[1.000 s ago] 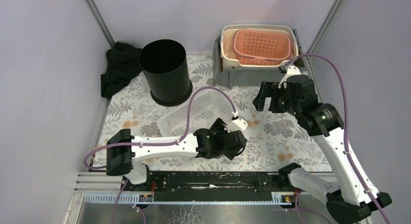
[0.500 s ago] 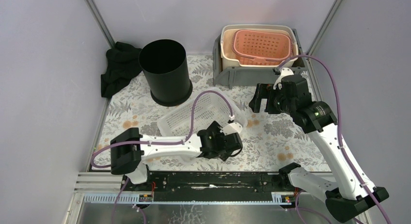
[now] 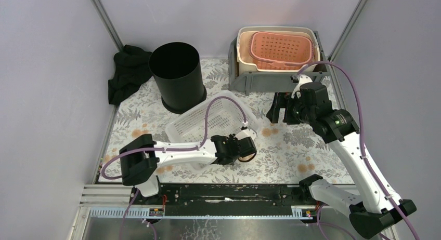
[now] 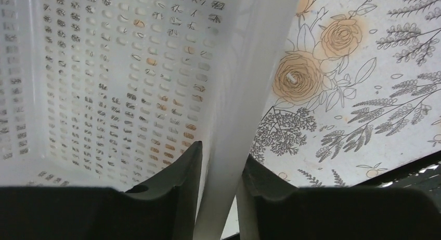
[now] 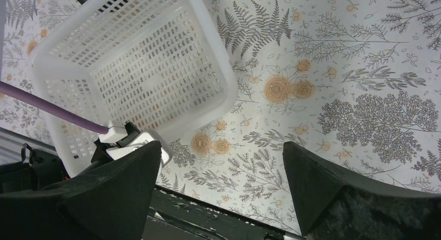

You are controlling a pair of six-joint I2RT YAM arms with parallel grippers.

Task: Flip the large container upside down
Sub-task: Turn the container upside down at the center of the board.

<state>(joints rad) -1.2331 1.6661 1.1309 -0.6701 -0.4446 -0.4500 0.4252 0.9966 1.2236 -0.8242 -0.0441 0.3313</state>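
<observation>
Pinching the rim of the white basket (image 3: 208,120) with the left tool (image 4: 221,157), holding the right tool (image 5: 221,146) open above. Likely light, springy plastic; best taken at the rim.

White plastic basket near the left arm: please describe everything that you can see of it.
The white perforated plastic basket is rectangular, with slotted walls and floor and a thick rim. It sits empty, mouth up, on the floral table cover. The fingers of the left gripper straddle one wall, one inside, one outside, apparently pinching it.

Wht slotted basket (image 3: 190,127), open side up
</observation>
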